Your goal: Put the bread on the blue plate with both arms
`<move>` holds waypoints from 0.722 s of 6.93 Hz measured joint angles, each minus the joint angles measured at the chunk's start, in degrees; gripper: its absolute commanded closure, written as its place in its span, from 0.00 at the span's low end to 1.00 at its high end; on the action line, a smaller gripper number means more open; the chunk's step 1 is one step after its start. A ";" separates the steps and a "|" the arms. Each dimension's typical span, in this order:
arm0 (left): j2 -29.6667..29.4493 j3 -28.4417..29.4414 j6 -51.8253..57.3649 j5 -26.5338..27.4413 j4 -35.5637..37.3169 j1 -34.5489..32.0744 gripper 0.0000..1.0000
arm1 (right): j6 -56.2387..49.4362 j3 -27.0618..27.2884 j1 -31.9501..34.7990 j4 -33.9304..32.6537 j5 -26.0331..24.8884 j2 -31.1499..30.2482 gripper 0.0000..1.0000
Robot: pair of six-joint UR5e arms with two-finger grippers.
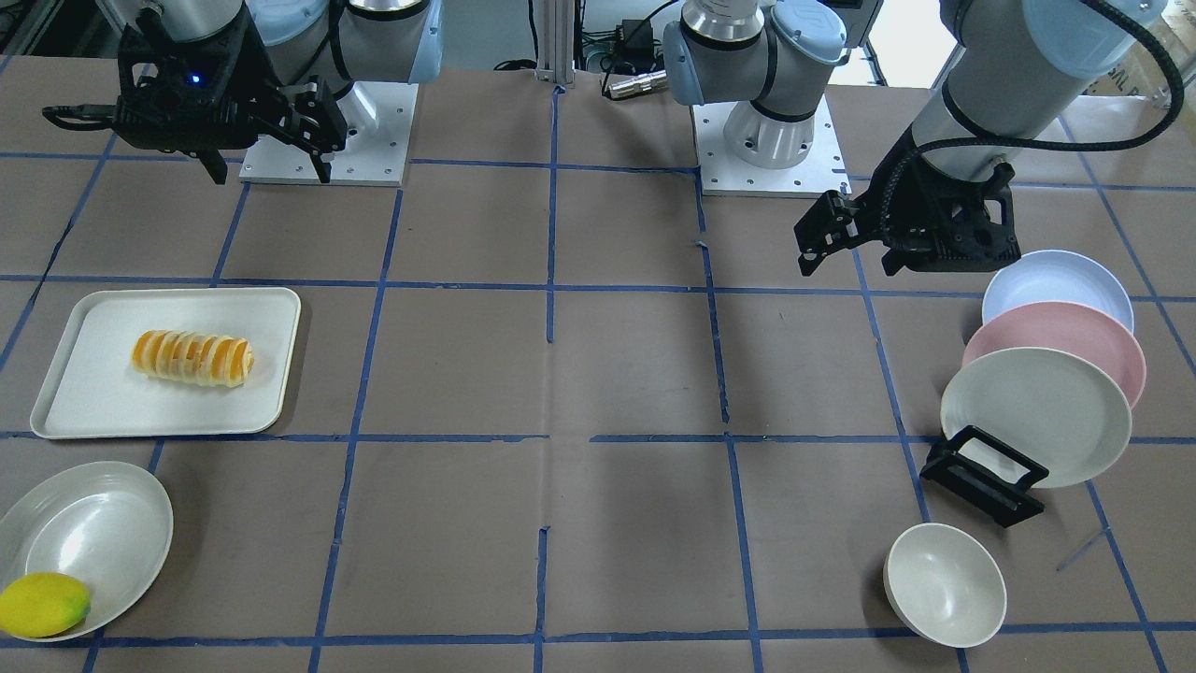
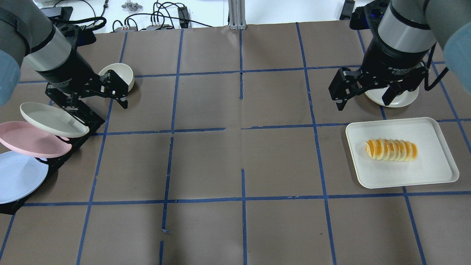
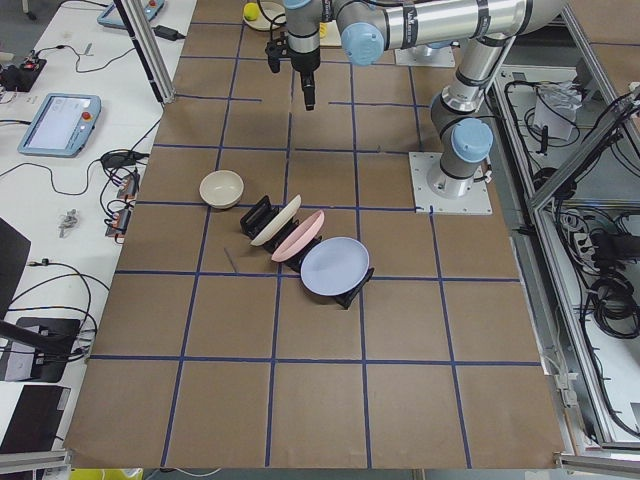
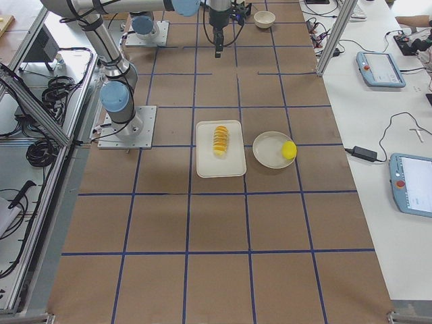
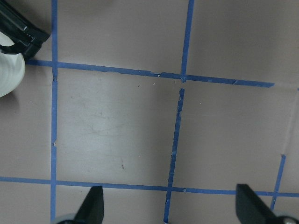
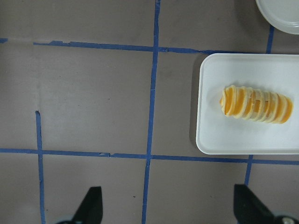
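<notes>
Over on the far left, the round pale blue plate (image 2: 18, 176) leans in a black slotted rack (image 2: 82, 116), with a pink plate (image 2: 33, 139) and a cream plate (image 2: 51, 118) tilted in a row beside it. The left gripper (image 5: 170, 207) hangs above the brown paper-covered table (image 2: 243, 154) near the rack, its fingers spread wide and holding nothing. The right gripper (image 6: 169, 207) hovers just as wide and bare. The orange-yellow spiral-striped bread (image 2: 391, 149) lies on a white rectangular tray (image 2: 434, 173) on the right, well apart from the blue plate.
</notes>
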 measured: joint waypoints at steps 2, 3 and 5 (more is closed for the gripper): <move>-0.29 -0.07 -0.06 0.52 0.10 0.02 0.00 | 0.20 0.23 -0.14 0.09 0.01 -0.03 0.00; -0.21 -0.07 2.07 0.55 0.22 0.39 0.00 | 0.30 0.52 -0.05 0.33 -0.06 -0.11 0.00; 0.46 0.04 13.04 0.42 1.26 4.21 0.00 | -0.93 1.01 -0.08 0.18 -0.13 0.03 0.00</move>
